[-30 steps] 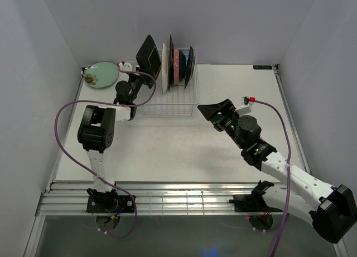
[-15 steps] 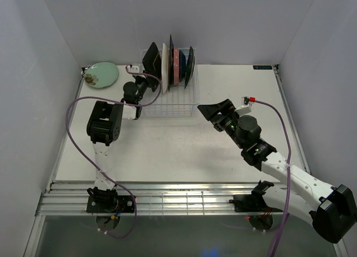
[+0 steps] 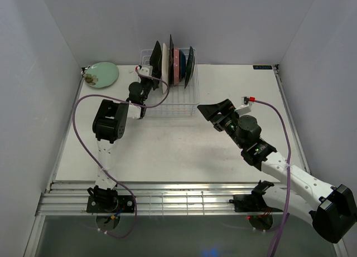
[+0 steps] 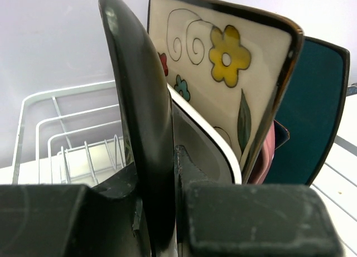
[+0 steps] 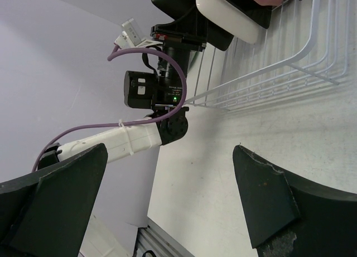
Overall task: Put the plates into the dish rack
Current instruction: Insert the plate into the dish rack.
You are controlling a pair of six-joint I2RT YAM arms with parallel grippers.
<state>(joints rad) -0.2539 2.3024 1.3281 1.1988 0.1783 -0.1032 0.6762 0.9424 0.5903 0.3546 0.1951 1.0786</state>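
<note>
My left gripper [image 3: 150, 69] is shut on a dark plate [image 3: 156, 56] and holds it upright at the left end of the row in the white wire dish rack [image 3: 184, 103]. In the left wrist view the dark plate's edge [image 4: 139, 112] is pinched in the gripper [image 4: 167, 173]. Beside it stand a white plate [image 4: 203, 134], a flowered plate [image 4: 223, 67], a pink plate [image 4: 269, 154] and a teal plate [image 4: 312, 117]. A round pale green plate [image 3: 102, 74] lies on the table at the far left. My right gripper [image 3: 215, 113] is open and empty, just right of the rack.
The rack's wire wall [image 4: 53, 109] and prongs [image 4: 89, 156] show left of the dark plate. The back wall is close behind the rack. In the right wrist view the left arm [image 5: 117, 142] and the rack's edge [image 5: 268, 73] lie ahead of the open fingers [image 5: 268, 201].
My left gripper has carried the dark plate right and down, from above the rack's left side into the rack beside the white plate. The right arm has not moved.
</note>
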